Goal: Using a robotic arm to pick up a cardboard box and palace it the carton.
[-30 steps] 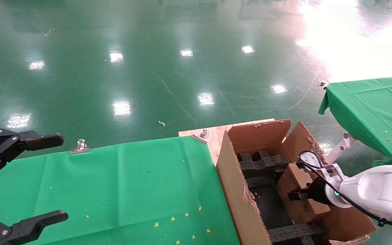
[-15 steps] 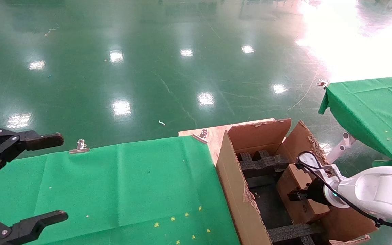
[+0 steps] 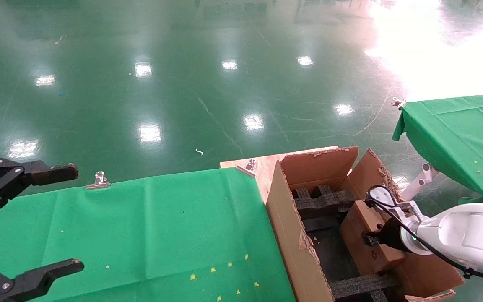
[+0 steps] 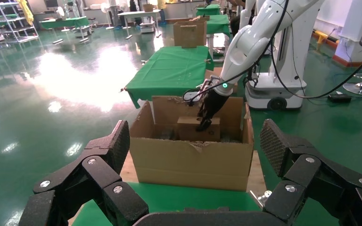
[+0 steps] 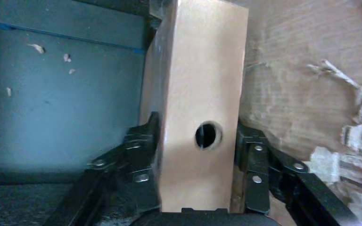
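A: Head view? 
B: Right gripper (image 3: 371, 240) reaches into the carton (image 3: 292, 235), letting go of the cardboard box (image 3: 361, 235) against its right wall. Left gripper (image 3: 36, 218) spread wide, parked over the green table (image 3: 157, 226).

A: Left wrist? 
B: Box (image 4: 198, 128) upright inside carton (image 4: 188, 160).

A: Right wrist? 
B: Fingers (image 5: 143, 150) open away from both box (image 5: 198, 103) sides.

My right claw (image 5: 202, 155) releases the small brown box (image 3: 365, 237) at its two broad sides, its holed narrow face towards my wrist. The box stands on edge inside the big torn-flapped carton (image 3: 289, 235), against the carton's right wall, between black foam blocks.
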